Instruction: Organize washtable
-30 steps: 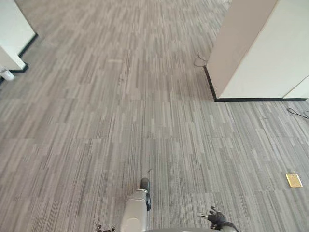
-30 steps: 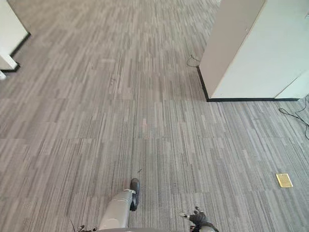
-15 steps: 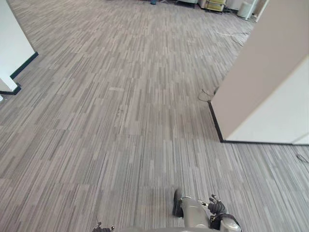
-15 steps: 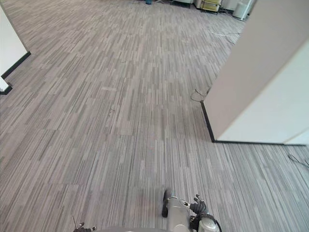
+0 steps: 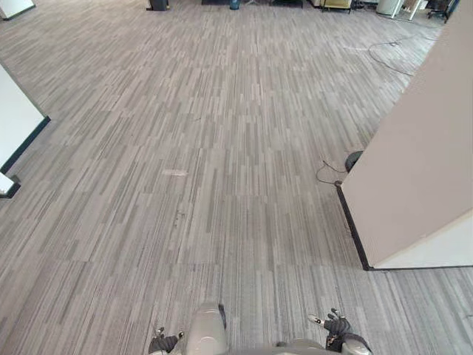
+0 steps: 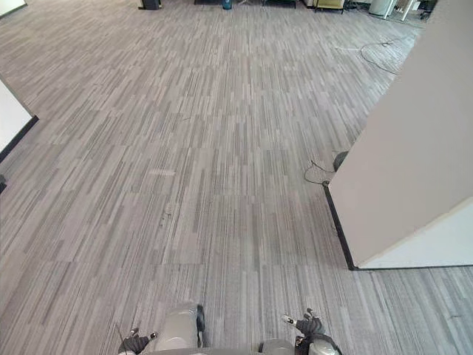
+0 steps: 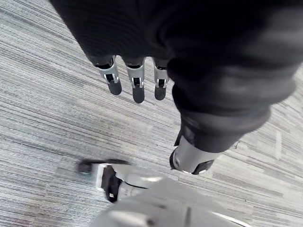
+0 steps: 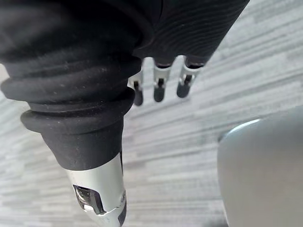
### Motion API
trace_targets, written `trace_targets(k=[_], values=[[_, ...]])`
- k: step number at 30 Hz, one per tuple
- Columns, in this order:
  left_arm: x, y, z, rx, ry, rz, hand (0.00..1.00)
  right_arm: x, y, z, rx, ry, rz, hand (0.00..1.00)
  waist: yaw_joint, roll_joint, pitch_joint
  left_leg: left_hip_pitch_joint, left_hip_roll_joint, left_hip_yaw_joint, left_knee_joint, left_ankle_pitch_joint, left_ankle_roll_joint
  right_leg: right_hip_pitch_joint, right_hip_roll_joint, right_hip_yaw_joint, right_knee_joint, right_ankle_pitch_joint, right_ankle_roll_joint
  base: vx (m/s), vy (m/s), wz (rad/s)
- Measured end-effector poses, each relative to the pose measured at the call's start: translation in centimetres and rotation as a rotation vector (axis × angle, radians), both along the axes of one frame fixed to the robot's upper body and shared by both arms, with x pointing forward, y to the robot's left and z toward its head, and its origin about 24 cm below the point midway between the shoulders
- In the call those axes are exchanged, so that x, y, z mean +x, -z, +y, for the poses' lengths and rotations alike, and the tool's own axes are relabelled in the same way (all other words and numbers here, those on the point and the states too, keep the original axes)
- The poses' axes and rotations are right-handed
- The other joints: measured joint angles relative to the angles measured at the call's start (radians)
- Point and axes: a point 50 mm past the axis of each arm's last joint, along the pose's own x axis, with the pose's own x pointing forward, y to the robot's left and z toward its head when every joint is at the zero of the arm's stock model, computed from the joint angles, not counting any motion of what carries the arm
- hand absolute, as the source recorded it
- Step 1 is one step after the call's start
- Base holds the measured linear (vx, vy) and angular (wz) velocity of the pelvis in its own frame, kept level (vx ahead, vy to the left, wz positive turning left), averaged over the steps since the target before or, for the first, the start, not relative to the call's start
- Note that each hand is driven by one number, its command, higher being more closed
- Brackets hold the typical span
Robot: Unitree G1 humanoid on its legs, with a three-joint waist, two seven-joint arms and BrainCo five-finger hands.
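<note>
The left hand (image 7: 113, 78) is seen released: its fingers (image 7: 138, 87) are held straight and side by side, its thumb (image 7: 189, 158) is set apart from them, and nothing is grasped between them. The dark fingertips are pointed down at the carpet (image 5: 222, 148) and are kept apart from it. The right hand (image 8: 159, 85) is likewise seen released, with straight fingers (image 8: 185, 81) in a row, the thumb (image 8: 97, 194) held away from them, and nothing carried. In the head views both hands are found low at the near edge, one on each side, well apart from each other.

Around them the floor is covered by grey carpet laid in thin stripes that run away from the robot. To the right a pale partition (image 5: 414, 185) is stood on the carpet, edged along its foot by a black skirting (image 5: 353, 225). Just beside its near corner a small dark object (image 5: 353, 159) and a thin looped cable (image 5: 329, 174) are seen lying. On the left a white wall (image 5: 15, 118) with a black base is seen. A small pale mark (image 5: 175, 172) is noted on the carpet between them.
</note>
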Motion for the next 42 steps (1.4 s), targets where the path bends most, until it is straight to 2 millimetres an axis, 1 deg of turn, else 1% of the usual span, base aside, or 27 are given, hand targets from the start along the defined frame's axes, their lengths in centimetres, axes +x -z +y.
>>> trace_targets(k=[1, 2, 3, 5, 6, 7, 8, 9, 10, 12, 14, 17, 19, 20, 23, 24, 25, 26, 29, 30, 33, 35, 36, 39, 40, 41, 42], values=[[-1.0, 0.2, -0.1, -0.006, 0.001, 0.027, 0.0, -0.2, 0.1, 0.1, 0.0, -0.002, 0.01, 0.0, 0.017, 0.001, -0.003, 0.016, -0.018, -0.003, -0.03, 0.131, 0.003, 0.023, -0.015, 0.029, 0.023, -0.043, 0.024, 0.42, 0.286, -0.33], [-1.4, 0.1, 0.8, 0.018, 0.004, 0.041, 0.0, -0.6, 0.4, 1.4, 0.032, -0.018, 0.025, 0.0, 0.022, -0.051, -0.018, 0.032, -0.065, 0.028, -0.032, 0.099, 0.026, 0.037, -0.049, 0.074, 0.022, -0.06, 0.011, 0.68, 0.324, -0.07], [-1.1, -0.1, 1.1, 0.03, 0.008, 0.026, 0.0, -0.5, 0.4, 2.1, 0.045, -0.045, 0.023, 0.0, 0.015, -0.071, -0.029, 0.025, -0.082, 0.029, -0.008, 0.07, 0.041, 0.034, -0.04, 0.114, 0.022, -0.042, -0.017, 0.68, 0.295, 0.13], [-1.1, -0.1, 1.3, 0.032, 0.007, 0.029, 0.0, -0.7, 0.6, 2.3, 0.05, -0.048, 0.033, 0.0, 0.023, -0.084, -0.038, 0.026, -0.095, 0.042, 0.065, 0.011, 0.073, 0.036, -0.05, 0.157, 0.061, -0.024, -0.036, 0.57, 0.266, -0.01], [-1.6, -0.1, 1.6, 0.038, 0.007, 0.04, 0.0, -1.2, 0.8, 2.6, 0.058, -0.047, 0.046, 0.0, 0.021, -0.107, -0.053, 0.045, -0.111, 0.07, 0.085, -0.04, 0.093, 0.008, -0.069, 0.193, 0.158, -0.035, -0.016, 0.47, 0.251, -0.24], [-1.8, -0.1, 1.8, 0.041, 0.007, 0.046, 0.0, -1.4, 0.8, 2.7, 0.062, -0.045, 0.053, 0.0, 0.022, -0.111, -0.055, 0.06, -0.123, 0.085, 0.086, -0.062, 0.1, -0.024, -0.078, 0.212, 0.239, -0.04, 0.002, 0.35, 0.179, -0.37], [-2.1, -0.1, 2.0, 0.044, 0.009, 0.059, 0.0, -1.4, 0.8, 2.7, 0.065, -0.044, 0.052, 0.0, 0.021, -0.115, -0.057, 0.089, -0.136, 0.113, 0.086, -0.088, 0.109, -0.078, -0.095, 0.226, 0.376, -0.018, 0.065, 0.33, 0.14, -0.46], [-2.3, 0.0, 2.0, 0.044, 0.022, 0.073, 0.0, -1.2, 0.8, 2.6, 0.061, -0.045, 0.045, 0.0, 0.016, -0.127, -0.062, 0.14, -0.151, 0.142, 0.083, -0.12, 0.123, -0.14, -0.114, 0.232, 0.539, 0.058, 0.196, 0.42, 0.18, -0.46], [-2.4, 0.1, 1.9, 0.043, 0.039, 0.079, 0.0, -1.1, 0.7, 2.4, 0.057, -0.046, 0.039, 0.0, 0.013, -0.11, -0.052, 0.188, -0.156, 0.154, 0.076, -0.142, 0.134, -0.174, -0.124, 0.223, 0.643, 0.119, 0.211, 0.51, 0.199, -0.46], [-2.3, 0.1, 1.8, 0.041, 0.068, 0.086, 0.0, -0.8, 0.6, 2.2, 0.051, -0.048, 0.029, 0.0, 0.005, -0.106, -0.05, 0.294, -0.162, 0.162, 0.034, -0.169, 0.144, -0.234, -0.144, 0.127, 0.807, 0.095, 0.156, 0.42, 0.123, -0.28], [-2.0, 0.1, 1.7, 0.043, 0.107, 0.091, 0.0, -0.2, 0.4, 2.0, 0.051, -0.062, 0.013, 0.0, -0.009, -0.099, -0.048, 0.448, -0.157, 0.182, -0.102, -0.171, 0.141, -0.319, -0.131, -0.035, 0.799, 0.002, 0.003, 0.45, 0.036, -0.3], [-1.1, 0.1, 1.3, 0.036, 0.11, 0.069, 0.0, 1.0, -0.1, 1.4, 0.038, -0.054, -0.033, 0.0, -0.033, -0.076, -0.038, 0.542, -0.117, 0.198, -0.181, -0.178, 0.101, -0.435, -0.098, -0.166, 0.492, -0.021, -0.021, 0.36, -0.032, -0.14], [-0.3, 0.1, 0.9, 0.029, 0.111, 0.051, 0.0, 1.5, -0.4, 1.0, 0.027, -0.036, -0.061, 0.0, -0.036, -0.052, -0.024, 0.581, -0.084, 0.202, -0.193, -0.193, 0.075, -0.459, -0.087, -0.2, 0.289, 0.03, -0.034, 0.45, -0.074, 0.15], [0.2, 0.1, 0.5, 0.021, 0.112, 0.037, 0.0, 1.7, -0.6, 0.6, 0.017, -0.022, -0.079, 0.0, -0.036, -0.037, -0.015, 0.627, -0.058, 0.201, -0.218, -0.206, 0.053, -0.472, -0.074, -0.193, 0.117, 0.115, -0.029, 0.49, -0.1, 0.13], [0.5, 0.1, 0.3, 0.02, 0.104, 0.028, 0.0, 1.8, -0.8, 0.5, 0.012, -0.024, -0.088, 0.0, -0.038, -0.032, -0.016, 0.716, -0.039, 0.172, -0.228, -0.205, 0.03, -0.475, -0.061, -0.16, 0.101, 0.263, -0.045, 0.6, -0.158, 0.21], [0.8, 0.0, 0.2, 0.016, 0.1, 0.018, 0.0, 1.9, -0.9, 0.5, 0.011, -0.024, -0.093, 0.0, -0.038, -0.027, -0.019, 0.711, -0.012, 0.147, -0.175, -0.179, -0.004, -0.493, -0.05, -0.146, 0.18, 0.278, -0.067, 0.69, -0.219, 0.17], [0.9, 0.0, 0.1, 0.011, 0.093, 0.015, 0.0, 1.9, -0.9, 0.4, 0.009, -0.022, -0.097, 0.0, -0.039, -0.021, -0.021, 0.705, -0.003, 0.129, -0.138, -0.164, -0.007, -0.499, -0.039, -0.145, 0.216, 0.272, -0.073, 0.82, -0.273, 0.02], [0.8, 0.2, -0.6, -0.009, 0.068, 0.01, 0.0, 2.1, -1.1, 0.1, -0.001, -0.022, -0.103, 0.0, -0.038, 0.001, -0.031, 0.661, 0.035, 0.087, -0.011, -0.116, -0.003, -0.494, -0.012, -0.162, 0.267, 0.211, -0.083, 0.81, -0.278, -0.19], [0.8, 0.1, -1.2, -0.03, -0.003, -0.014, 0.0, 2.2, -1.2, -0.4, -0.021, -0.016, -0.105, 0.0, -0.033, 0.048, -0.021, 0.445, 0.125, 0.019, 0.452, 0.188, -0.026, -0.407, 0.072, -0.153, 0.255, 0.129, -0.132, 0.63, -0.157, -0.48], [1.0, 0.1, -1.2, -0.031, -0.005, -0.024, 0.0, 1.9, -1.1, -0.6, -0.03, 0.001, -0.088, 0.0, -0.032, 0.065, -0.012, 0.382, 0.155, 0.031, 0.569, 0.137, -0.005, -0.329, 0.103, -0.137, 0.209, 0.122, -0.144, 0.59, -0.072, -0.57], [1.1, -0.2, -0.3, -0.003, 0.008, -0.029, 0.0, 0.9, -0.4, -0.2, -0.012, 0.02, -0.036, 0.0, -0.032, 0.026, 0.001, 0.292, 0.121, 0.04, 0.598, 0.041, -0.003, -0.174, 0.104, -0.097, 0.099, 0.118, -0.147, 0.46, -0.019, -0.32], [1.4, -0.3, -0.5, -0.001, 0.029, -0.04, 0.0, 0.6, -0.3, 0.0, -0.009, 0.022, -0.024, 0.0, -0.031, 0.018, 0.001, 0.175, 0.101, 0.051, 0.514, -0.007, 0.007, -0.111, 0.096, -0.065, 0.048, 0.094, -0.132, 0.37, 0.059, -0.34], [1.3, -0.3, -0.4, 0.001, 0.028, -0.041, 0.0, 0.6, -0.3, -0.1, -0.017, 0.033, -0.026, 0.0, -0.028, 0.016, 0.002, 0.121, 0.091, 0.07, 0.371, -0.032, 0.008, -0.085, 0.082, -0.046, 0.054, 0.06, -0.121, 0.3, 0.126, -0.26], [1.4, -0.3, -0.4, 0.001, 0.026, -0.043, 0.0, 0.5, -0.3, 0.0, -0.018, 0.033, -0.024, 0.0, -0.024, 0.008, 0.002, 0.087, 0.045, 0.073, 0.08, -0.025, -0.001, -0.063, 0.039, -0.021, 0.092, -0.01, -0.078, 0.36, 0.294, -0.17], [1.1, -0.2, -0.6, -0.002, 0.032, -0.035, 0.0, 0.3, -0.3, 0.0, -0.021, 0.024, -0.02, 0.0, -0.017, 0.007, 0.002, 0.091, 0.019, 0.052, -0.055, 0.028, -0.029, -0.056, 0.018, 0.002, 0.125, -0.053, -0.051, 0.4, 0.372, -0.47], [0.3, -0.1, -0.5, -0.003, 0.028, -0.016, 0.0, -0.1, -0.2, 0.0, -0.024, 0.016, -0.01, 0.0, -0.001, -0.003, -0.009, 0.112, -0.011, 0.057, -0.06, 0.106, -0.01, -0.048, 0.0, 0.041, 0.142, -0.082, -0.024, 0.41, 0.366, -0.49], [-0.1, -0.1, -0.1, 0.009, 0.026, -0.007, 0.0, -0.3, 0.0, 0.4, -0.014, 0.009, -0.001, 0.0, 0.0, -0.017, -0.022, 0.112, -0.026, 0.073, -0.056, 0.085, 0.0, -0.048, -0.017, 0.056, 0.135, -0.085, -0.021, 0.41, 0.327, -0.34]])
